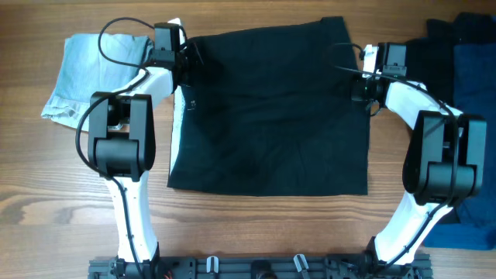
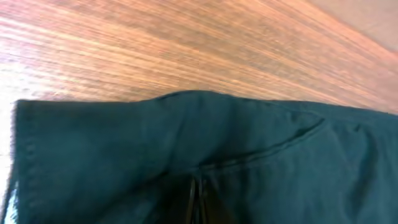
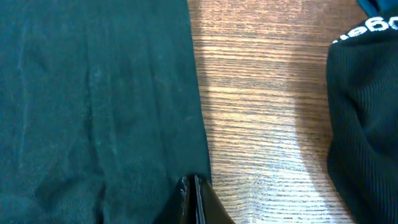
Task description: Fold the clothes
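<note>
A: Grip check before any lift. State of left gripper point(image 1: 184, 57)?

B: Closed tight on the far left corner of black garment point(image 1: 271, 116), with a small pucker of cloth pinched between fingers point(image 2: 193, 202).

A: And right gripper point(image 1: 363, 90)?

B: Also closed, on the right edge of the same garment, a little nearer than the far corner. Holding only a thin bit of hem, probably.

A: Place of the garment?

B: Spread flat in the middle of table point(image 1: 256, 232), between the 2 arms. Near on the left, light blue cloth point(image 1: 77, 77); close on the right but apart, dark pile point(image 1: 457, 77).

A: Good. Raise both sides together, same height, slowly. Keep the far edge taut, without pulling apart too hard. Bring toward the near hem and lay edge on edge. Mind the dark pile; no dragging there.
</note>
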